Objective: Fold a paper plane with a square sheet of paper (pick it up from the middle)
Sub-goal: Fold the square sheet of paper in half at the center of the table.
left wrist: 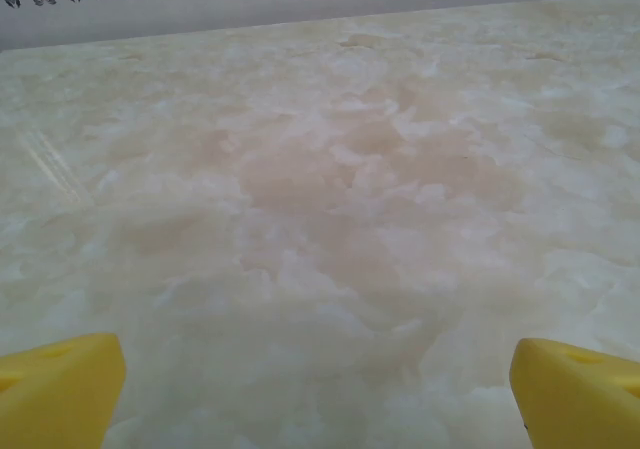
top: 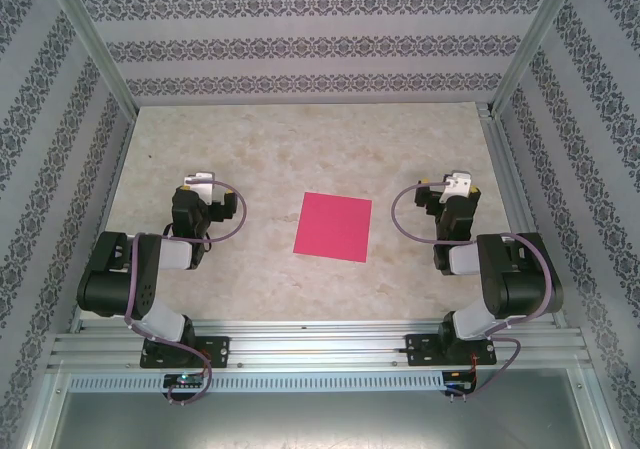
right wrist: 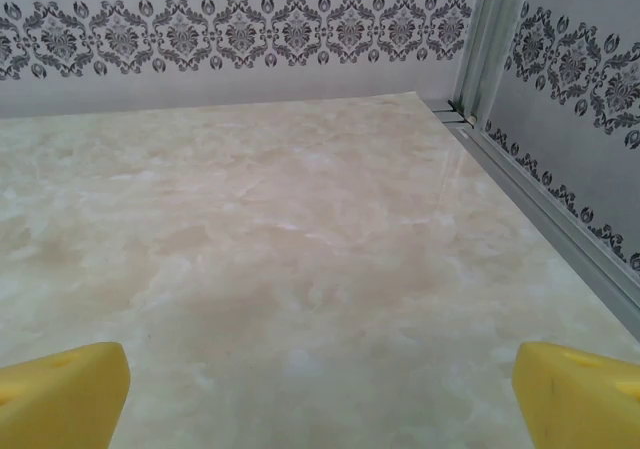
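Observation:
The square sheet of paper (top: 334, 226), magenta-red, lies flat and uncreased on the marble-patterned table (top: 300, 139), midway between the two arms. My left gripper (top: 198, 182) rests low over the table to the left of the sheet, well apart from it. In the left wrist view its yellow fingertips (left wrist: 60, 389) stand wide apart around the left gripper's middle (left wrist: 318, 394), with bare table between them. My right gripper (top: 455, 183) sits to the right of the sheet, also apart from it. Its yellow fingertips (right wrist: 575, 394) are spread wide around the right gripper's middle (right wrist: 320, 394), holding nothing.
Patterned walls (top: 310, 44) enclose the table on three sides, with metal posts (right wrist: 490, 39) at the far corners. An aluminium rail (top: 320, 347) carrying the arm bases runs along the near edge. Open tabletop lies beyond both grippers.

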